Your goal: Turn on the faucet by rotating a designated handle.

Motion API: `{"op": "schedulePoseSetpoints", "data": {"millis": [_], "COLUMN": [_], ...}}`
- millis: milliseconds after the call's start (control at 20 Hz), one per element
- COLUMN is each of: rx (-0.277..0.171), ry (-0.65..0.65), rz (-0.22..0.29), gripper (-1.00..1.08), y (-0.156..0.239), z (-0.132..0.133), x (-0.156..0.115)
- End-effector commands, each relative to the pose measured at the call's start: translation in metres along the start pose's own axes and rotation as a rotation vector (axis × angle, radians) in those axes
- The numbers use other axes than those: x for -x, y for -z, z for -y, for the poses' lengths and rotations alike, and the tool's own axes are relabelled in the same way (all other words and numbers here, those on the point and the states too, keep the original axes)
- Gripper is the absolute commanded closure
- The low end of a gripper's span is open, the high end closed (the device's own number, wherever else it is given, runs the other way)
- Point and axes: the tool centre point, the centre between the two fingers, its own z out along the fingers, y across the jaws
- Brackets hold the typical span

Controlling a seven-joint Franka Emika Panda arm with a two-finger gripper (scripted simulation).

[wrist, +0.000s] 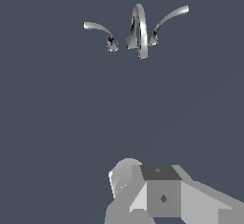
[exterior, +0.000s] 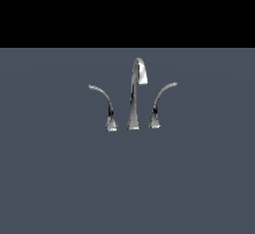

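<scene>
Although the pincer's fingers cannot be made out, the slim chrome lever (exterior: 160, 103) arcing toward the exterior view's right stands on the grey counter (exterior: 60, 178) just beside the tall chrome spout (exterior: 135, 93), well apart from the wrist.

A flat, plain slate-grey bench (exterior: 60, 178) carries the faucet (exterior: 134, 93) — three chrome pieces standing upright in a row: a tall central spout (exterior: 135, 98), the handle (exterior: 160, 103) arcing toward the exterior view's right, and a mirror-image lever (exterior: 104, 106) arcing left.
</scene>
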Motion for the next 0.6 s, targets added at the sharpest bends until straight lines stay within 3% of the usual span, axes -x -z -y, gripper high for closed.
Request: {"op": "schedulePoseSetpoints", "data": {"millis": [0, 550], "rx": [0.001, 0.010], "ry": [-0.020, -0.225], "rz": [0.000, -0.010], "gripper": [1.08, 1.08], "y": [-0.001, -0.011], "z": [-0.001, -0.013], "x": [-0.006, -0.064]}}
